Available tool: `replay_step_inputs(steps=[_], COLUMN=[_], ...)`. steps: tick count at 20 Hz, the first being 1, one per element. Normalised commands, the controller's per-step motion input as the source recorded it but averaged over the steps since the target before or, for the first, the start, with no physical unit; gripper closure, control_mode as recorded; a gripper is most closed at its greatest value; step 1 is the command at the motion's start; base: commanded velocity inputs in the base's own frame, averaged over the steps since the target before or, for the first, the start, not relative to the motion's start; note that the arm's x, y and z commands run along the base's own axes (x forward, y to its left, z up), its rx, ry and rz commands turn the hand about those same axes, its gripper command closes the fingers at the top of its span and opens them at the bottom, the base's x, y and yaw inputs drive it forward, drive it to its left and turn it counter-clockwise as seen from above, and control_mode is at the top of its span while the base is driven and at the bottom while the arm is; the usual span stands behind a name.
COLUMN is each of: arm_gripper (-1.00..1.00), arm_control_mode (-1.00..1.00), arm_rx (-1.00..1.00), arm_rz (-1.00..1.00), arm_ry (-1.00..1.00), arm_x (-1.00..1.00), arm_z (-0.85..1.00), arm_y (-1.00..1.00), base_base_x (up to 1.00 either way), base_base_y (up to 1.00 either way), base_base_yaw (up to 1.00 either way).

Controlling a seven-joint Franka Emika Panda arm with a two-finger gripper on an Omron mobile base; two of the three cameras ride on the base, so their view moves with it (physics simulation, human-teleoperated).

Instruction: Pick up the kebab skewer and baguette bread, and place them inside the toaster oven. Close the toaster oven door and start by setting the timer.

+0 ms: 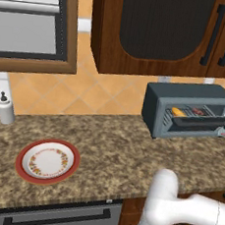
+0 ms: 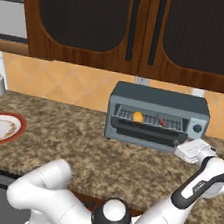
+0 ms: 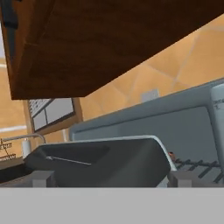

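On the granite bench (image 1: 114, 154), against the tiled wall, the toaster oven (image 2: 157, 118) is found with its door (image 2: 146, 131) swung partly down and not shut. Both items are already lodged on the wire rack inside: the baguette bread (image 2: 138, 116) toward the left, the kebab skewer (image 2: 161, 121) well to the right of it, the two apart. From the left base view the same arrangement is confirmed, with the bread (image 1: 178, 112) and the skewer (image 1: 198, 111) seen above the lowered door (image 1: 199, 124).

The pincer (image 2: 192, 149) is held at the right end of the door's front edge, jaws spread wide and nothing gripped. In the hand view the dark glass panel (image 3: 100, 159) is seen close ahead and between the two fingertips (image 3: 42, 178), with a trace of the skewer visible just past its right corner. Whether a fingertip touches the door cannot be told.

The loading step is judged complete; the closing of the door is judged to be in hand. For the next move, an upward and inward push under the door's edge is called for until it seats in the frame. Afterwards the knobs (image 2: 198, 129) at the right are to be reached and the timer turned.

A red-rimmed plate (image 1: 48, 160) is noted on the bench, well clear.
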Motion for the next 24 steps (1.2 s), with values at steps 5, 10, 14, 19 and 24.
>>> replay_step_inputs(steps=[5,10,14,19,24], arm_gripper=[-1.00,-1.00,-1.00,-1.00,-1.00], arm_control_mode=[-1.00,-1.00,-1.00,-1.00,-1.00], arm_rx=[0.00,-0.07,-0.09,-0.07,-0.06], arm_rz=[0.00,-0.14,-0.31,-0.46,-0.53], arm_ry=[-0.17,-0.20,-0.16,-0.07,-0.03], arm_x=[0.51,0.44,0.23,0.18,0.33], arm_z=[0.00,0.00,0.00,0.00,0.00], arm_y=[0.44,0.74,0.85,0.91,0.93], base_base_x=[0.00,0.00,0.00,0.00,0.00], base_base_y=[0.00,0.00,0.00,0.00,0.00], base_base_yaw=[0.00,0.00,0.00,0.00,0.00])
